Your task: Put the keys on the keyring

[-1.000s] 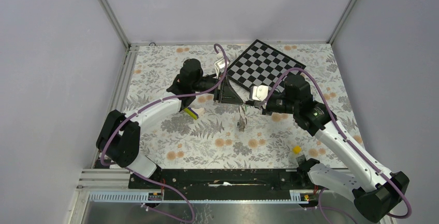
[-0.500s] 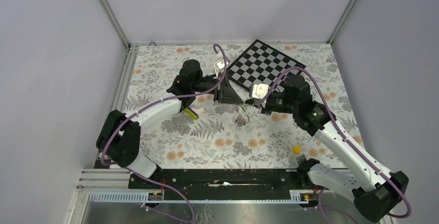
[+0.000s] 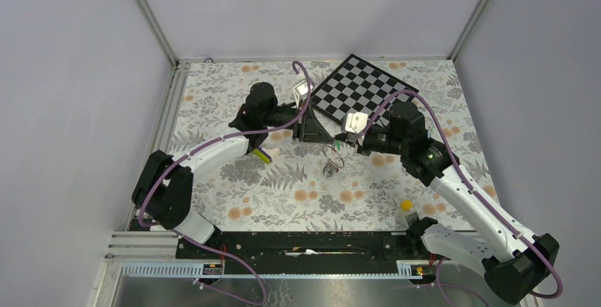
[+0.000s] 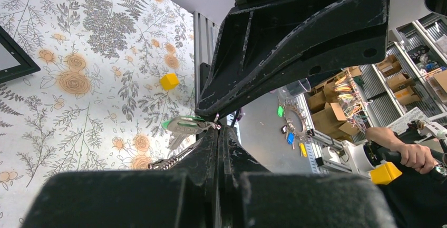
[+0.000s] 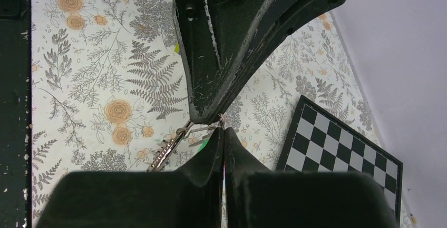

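My left gripper [image 3: 330,140] and right gripper [image 3: 340,144] meet tip to tip above the middle of the floral table. Both are shut on the thin silver keyring [image 3: 334,155], which hangs between the tips. A green-headed key [image 4: 182,125] sticks out sideways from the ring right at my left gripper [image 4: 219,131]. A silver notched clasp [image 4: 167,160] dangles below it. In the right wrist view my right gripper [image 5: 222,131] touches the left fingertips [image 5: 211,113], with the clasp [image 5: 167,150] and a sliver of the green key [image 5: 203,142] at their left. Blue and black keys are not discernible.
A chessboard [image 3: 361,88] lies at the back right, just behind the grippers. A small yellow cube [image 3: 406,205] sits near the right arm's base. A yellow-white wedge block [image 3: 263,154] lies under the left arm.
The right gripper has shifted slightly toward the back. The dangling keys have swung, and the ring now shows as a loop just below the tips. The left arm has held still.
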Motion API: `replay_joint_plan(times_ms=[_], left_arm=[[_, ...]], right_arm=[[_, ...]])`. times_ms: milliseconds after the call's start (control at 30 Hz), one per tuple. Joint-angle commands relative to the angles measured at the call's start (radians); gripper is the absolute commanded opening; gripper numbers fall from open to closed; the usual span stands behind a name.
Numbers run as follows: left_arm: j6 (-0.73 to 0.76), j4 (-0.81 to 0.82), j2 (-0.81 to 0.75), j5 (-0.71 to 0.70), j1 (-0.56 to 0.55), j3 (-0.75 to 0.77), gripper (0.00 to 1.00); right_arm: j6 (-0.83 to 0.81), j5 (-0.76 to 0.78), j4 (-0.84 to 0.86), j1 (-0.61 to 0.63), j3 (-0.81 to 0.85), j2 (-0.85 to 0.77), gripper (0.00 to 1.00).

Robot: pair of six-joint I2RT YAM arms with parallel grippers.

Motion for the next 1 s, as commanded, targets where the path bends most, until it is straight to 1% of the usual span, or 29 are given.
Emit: replay_joint_plan(times_ms=[0,233,367,400,500,600,667,700,767,800,900,967], left_arm=[[-0.017,0.043,-0.004,0.041,-0.024,-0.008,0.0],[-0.032,0.059,-0.004,0.045,-0.025,-0.013,0.0],[-0.011,0.05,-0.013,0.05,-0.024,-0.008,0.0],[0.026,0.014,-0.015,0.048,-0.024,0.004,0.0],[0.211,-0.232,-0.019,0.03,-0.024,0.078,0.0],[0.383,-0.47,-0.007,0.012,-0.025,0.158,0.0],[0.492,-0.599,0.006,-0.006,-0.027,0.21,0.0],[0.537,-0.635,0.012,-0.013,-0.027,0.223,0.0],[0.58,-0.656,0.017,-0.029,-0.027,0.224,0.0],[0.597,-0.656,0.018,-0.033,-0.027,0.222,0.03],[0.656,-0.656,0.03,-0.028,-0.027,0.223,0.19],[0.74,-0.655,0.036,-0.013,-0.028,0.223,0.33]], right_arm=[[0.013,0.025,0.139,0.002,0.01,0.0,0.0],[0.003,0.04,0.136,0.002,0.012,-0.01,0.0],[-0.094,0.023,0.054,0.002,0.019,-0.025,0.0],[-0.125,0.022,0.025,0.002,0.022,-0.029,0.0],[-0.192,0.045,-0.039,0.002,0.035,-0.039,0.0],[-0.226,0.076,-0.069,0.002,0.05,-0.034,0.0],[-0.231,0.08,-0.076,0.002,0.054,-0.032,0.0],[-0.23,0.076,-0.081,0.002,0.057,-0.03,0.0],[-0.223,0.067,-0.086,0.002,0.062,-0.029,0.0],[-0.219,0.064,-0.088,0.002,0.064,-0.028,0.0],[-0.21,0.056,-0.102,0.002,0.074,-0.026,0.0],[-0.206,0.054,-0.111,0.002,0.072,-0.031,0.0]])
